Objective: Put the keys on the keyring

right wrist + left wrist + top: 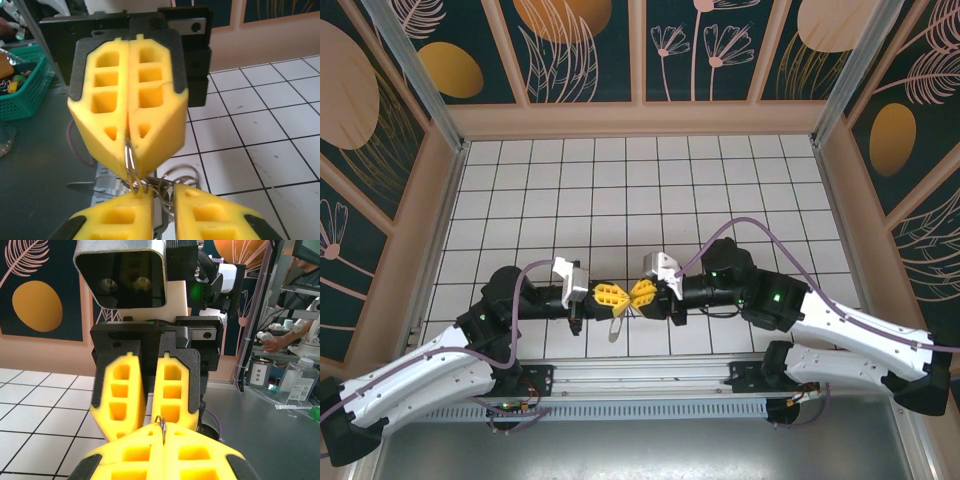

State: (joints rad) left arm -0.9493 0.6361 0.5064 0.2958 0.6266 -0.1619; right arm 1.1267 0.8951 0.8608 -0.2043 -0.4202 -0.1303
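L gripper (129, 150) clamped on keyring (134, 182), R gripper (162, 196) jaws slightly apart, bottle label (299, 389) unreadable

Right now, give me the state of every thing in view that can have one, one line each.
left gripper: shut, pinching a thin wire loop of the keyring.
right gripper: jaws slightly parted, the keyring's wire lying in the gap.
keyring: held off the table between the two grippers.
keys: one blade sticks out sideways by the wire, off the table; threaded on or not, cannot tell.
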